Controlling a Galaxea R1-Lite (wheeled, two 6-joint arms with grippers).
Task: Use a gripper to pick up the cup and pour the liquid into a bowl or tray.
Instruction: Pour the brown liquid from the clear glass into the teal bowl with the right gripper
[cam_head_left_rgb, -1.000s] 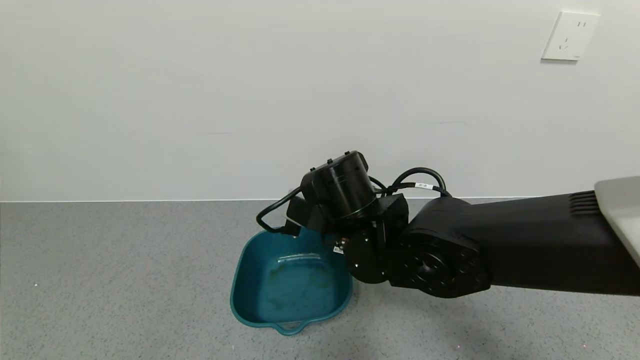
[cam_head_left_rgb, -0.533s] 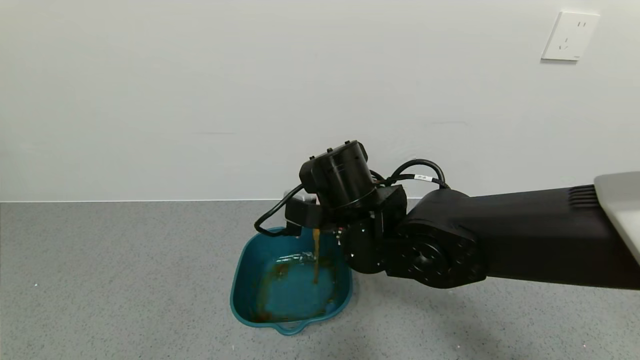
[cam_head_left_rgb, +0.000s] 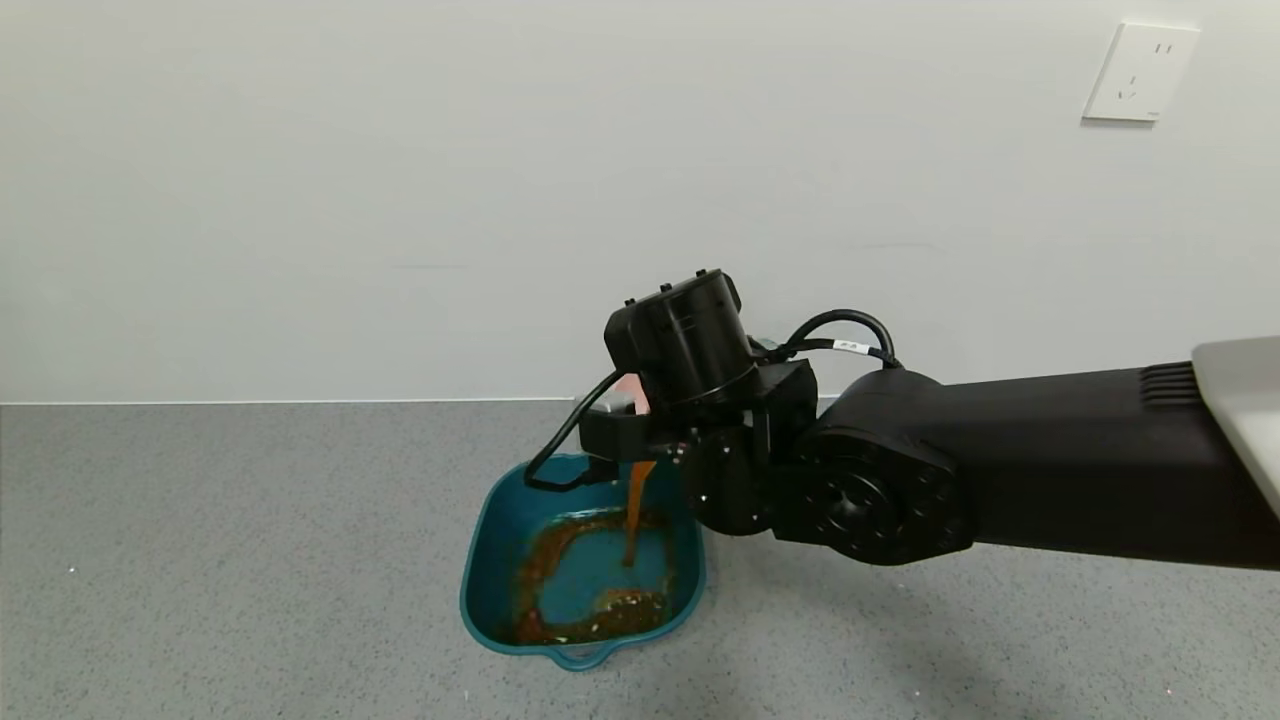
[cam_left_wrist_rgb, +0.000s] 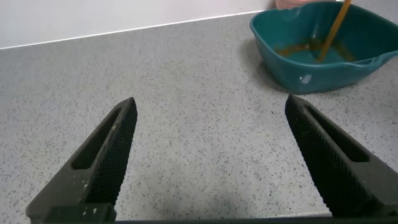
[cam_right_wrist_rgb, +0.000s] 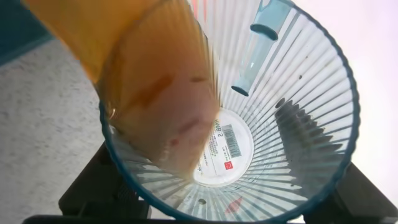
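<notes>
My right gripper (cam_head_left_rgb: 625, 435) hangs over the far rim of the dark teal tub (cam_head_left_rgb: 480, 570), shut on the cup. The head view hides the cup behind the black wrist housing. The right wrist view looks into the tipped, ribbed pale blue-green cup (cam_right_wrist_rgb: 292, 124), with black fingers (cam_right_wrist_rgb: 93, 186) on both sides. Reddish-brown liquid (cam_right_wrist_rgb: 149, 93) runs over its rim. It falls as a stream (cam_head_left_rgb: 634, 510) into the tub, where a brown ring of liquid (cam_head_left_rgb: 545, 560) lies. My left gripper (cam_left_wrist_rgb: 210, 106) is open and empty, well above the grey floor, away from the tub (cam_left_wrist_rgb: 292, 68).
The grey speckled floor (cam_head_left_rgb: 250, 560) meets a white wall just behind the tub. A wall socket (cam_head_left_rgb: 1140, 72) is at the upper right. A pink bowl's edge (cam_left_wrist_rgb: 292, 3) shows behind the tub in the left wrist view. The right arm (cam_head_left_rgb: 1050, 490) spans the right side.
The right wrist has tipped the cup further. The stream began half a second ago and is now thicker. The tub has gone from nearly clean to holding a brown ring of liquid.
</notes>
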